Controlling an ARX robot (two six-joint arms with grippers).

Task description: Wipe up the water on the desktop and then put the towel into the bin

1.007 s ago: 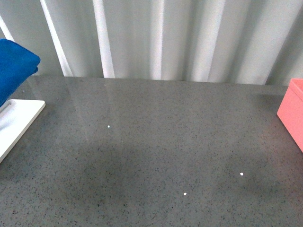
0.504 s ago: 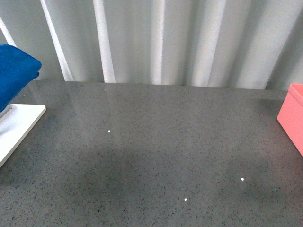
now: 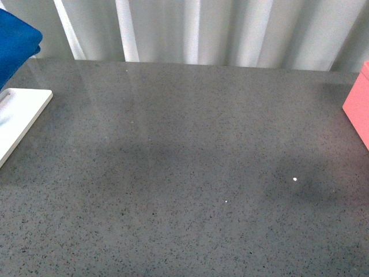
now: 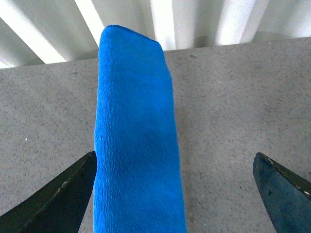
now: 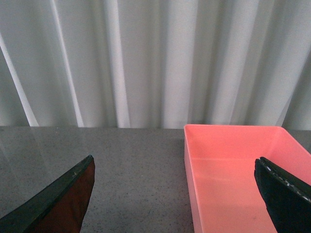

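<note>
The bright blue towel (image 3: 16, 45) shows at the far left edge of the front view, above a white board. In the left wrist view the towel (image 4: 133, 141) hangs as a long folded strip over the grey speckled desktop (image 4: 233, 107). My left gripper (image 4: 177, 194) is open, with the towel against one finger and a wide gap to the other. The pink bin (image 3: 358, 103) stands at the right edge of the desktop (image 3: 190, 161). My right gripper (image 5: 177, 194) is open, with the bin (image 5: 233, 170) in front of it. Neither gripper shows in the front view.
A small white flat board (image 3: 20, 118) lies at the left edge under the towel. A few tiny bright specks (image 3: 295, 179) sit on the desktop. White pleated curtains (image 3: 202, 29) hang behind the desktop's far edge.
The front view has shifted: the desktop's far edge, the towel and the bin now sit higher in the frame, and more of the near desktop shows.
</note>
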